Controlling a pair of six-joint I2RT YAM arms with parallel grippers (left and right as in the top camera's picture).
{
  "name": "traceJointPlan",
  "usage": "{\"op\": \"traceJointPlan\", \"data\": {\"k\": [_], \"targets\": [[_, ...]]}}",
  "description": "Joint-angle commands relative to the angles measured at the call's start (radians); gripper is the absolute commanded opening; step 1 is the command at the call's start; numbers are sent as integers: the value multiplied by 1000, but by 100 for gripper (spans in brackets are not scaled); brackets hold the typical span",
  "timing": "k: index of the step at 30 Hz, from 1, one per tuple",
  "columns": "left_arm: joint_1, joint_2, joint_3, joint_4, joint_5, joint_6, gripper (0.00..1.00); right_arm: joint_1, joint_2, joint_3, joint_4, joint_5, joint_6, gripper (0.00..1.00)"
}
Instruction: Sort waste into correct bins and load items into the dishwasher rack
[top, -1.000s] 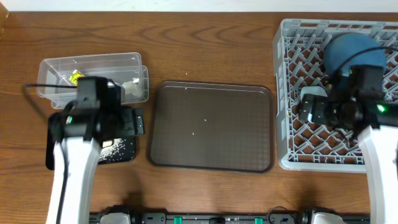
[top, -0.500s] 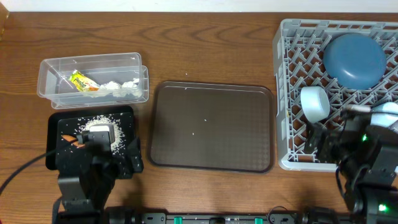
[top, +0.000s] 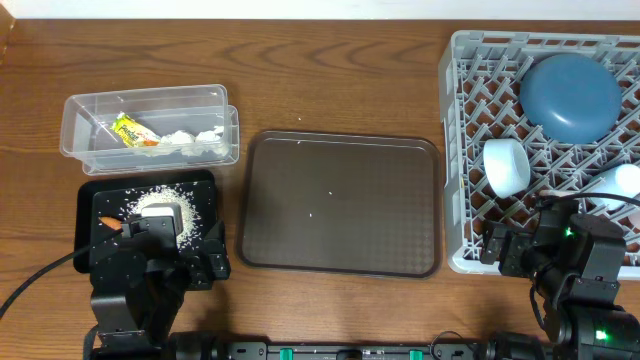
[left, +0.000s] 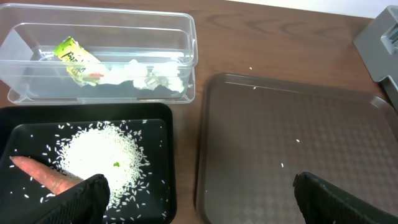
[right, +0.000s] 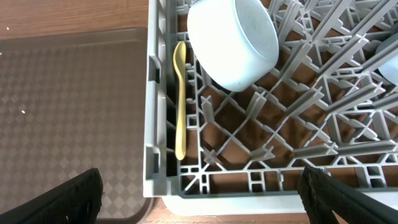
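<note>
Over the bench (top: 350, 80) the left end effector (left: 202, 196) and right end effector (right: 208, 196) stand wide, empty; the spoon (right: 180, 99), in the rack (right: 154, 93) by its wall, looks light and stiff, best pinched mid-handle.

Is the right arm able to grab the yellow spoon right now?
Probably yes. The right end effector is open close over the spoon, nothing covering it. The spoon hugs the rack wall, though, so pinching looks tricky.

White rice (left: 99, 149) and an orange carrot piece (left: 40, 175) dot the black tray (top: 92, 200). The brown serving tray (top: 340, 205) bears a diamond pattern; the light-grey lattice rack (top: 462, 120) holds a slate-blue dish (top: 570, 97).
</note>
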Motion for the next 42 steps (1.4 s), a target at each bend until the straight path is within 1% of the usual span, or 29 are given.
{"op": "traceJointPlan", "data": {"k": [1, 10, 13, 17, 22, 27, 33, 40, 42], "targets": [[2, -2, -7, 4, 6, 14, 97, -3, -5, -5, 2, 0, -8, 99], [2, -2, -7, 4, 6, 13, 97, -3, -5, -5, 2, 0, -8, 99], [2, -2, -7, 4, 6, 14, 97, -1, -40, -11, -8, 1, -8, 99], [2, -2, -7, 4, 6, 14, 97, 28, -127, -12, -5, 5, -26, 99], [2, -2, -7, 4, 6, 13, 98, 90, -295, -57, 96, 11, -106, 99], [2, -2, -7, 4, 6, 13, 97, 126, -486, -230, 288, 10, -124, 99], [2, -2, -7, 4, 6, 13, 98, 127, -621, -463, 582, 7, -120, 99], [2, -2, -7, 4, 6, 14, 97, 128, -621, -689, 1008, 11, -121, 99], [2, -2, -7, 4, 6, 14, 98, 128, -621, -731, 1077, 15, -120, 99]]}}
